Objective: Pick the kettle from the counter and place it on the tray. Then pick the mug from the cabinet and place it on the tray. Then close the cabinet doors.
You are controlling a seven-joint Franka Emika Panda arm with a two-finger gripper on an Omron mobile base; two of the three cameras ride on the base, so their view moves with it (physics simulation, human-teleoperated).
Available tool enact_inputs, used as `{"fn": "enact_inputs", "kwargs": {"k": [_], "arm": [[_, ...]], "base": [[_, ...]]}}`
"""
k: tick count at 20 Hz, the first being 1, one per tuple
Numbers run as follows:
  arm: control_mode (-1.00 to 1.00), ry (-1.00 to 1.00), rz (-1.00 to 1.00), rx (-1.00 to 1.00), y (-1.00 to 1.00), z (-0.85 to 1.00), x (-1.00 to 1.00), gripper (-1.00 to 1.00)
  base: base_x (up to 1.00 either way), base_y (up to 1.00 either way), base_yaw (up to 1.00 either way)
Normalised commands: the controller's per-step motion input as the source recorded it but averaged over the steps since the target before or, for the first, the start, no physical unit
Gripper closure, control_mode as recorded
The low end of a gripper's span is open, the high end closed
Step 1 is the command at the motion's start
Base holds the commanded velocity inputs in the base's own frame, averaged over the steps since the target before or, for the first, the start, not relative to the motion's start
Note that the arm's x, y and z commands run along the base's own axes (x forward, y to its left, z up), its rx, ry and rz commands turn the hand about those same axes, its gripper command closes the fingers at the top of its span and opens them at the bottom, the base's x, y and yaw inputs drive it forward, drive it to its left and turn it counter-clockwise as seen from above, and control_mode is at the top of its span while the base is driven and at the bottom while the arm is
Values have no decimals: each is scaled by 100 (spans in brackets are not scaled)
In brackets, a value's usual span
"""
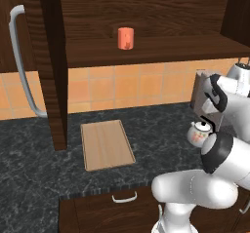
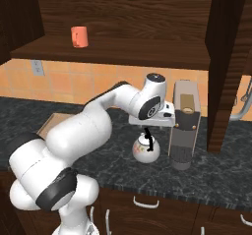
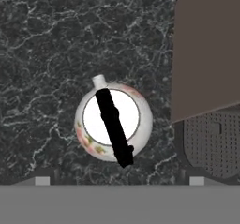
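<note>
a kitchen is shown: a marbled counter, orange wall tiles, an open wall cabinet, and what seems a coffee machine.

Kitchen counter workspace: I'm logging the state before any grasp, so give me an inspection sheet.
Surface: dark marbled counter.
Job's things: kettle upright on the counter; tray bare; mug on the shelf of the cabinet; cabinet doors open.
Clutter: grey boxy appliance beside the kettle.
Grippers: gripper open above the kettle, holding nothing.
Cables: nothing seen.
Surroundings: orange tiled wall, wall socket.
</note>
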Motion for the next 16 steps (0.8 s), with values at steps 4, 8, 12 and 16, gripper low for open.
{"fn": "enact_inputs", "kwargs": {"k": [4, 8, 12, 16], "arm": [[-100, 7, 0, 0, -1, -53, 0, -100], [-100, 8, 0, 0, -4, -43, 1, -100], [-100, 8, 0, 2, -6, -42, 5, -100], [-100, 4, 0, 6, -13, -29, 13, -100]], "base": [[0, 0, 0], [0, 0, 0], [0, 0, 0], [0, 0, 0]]}}
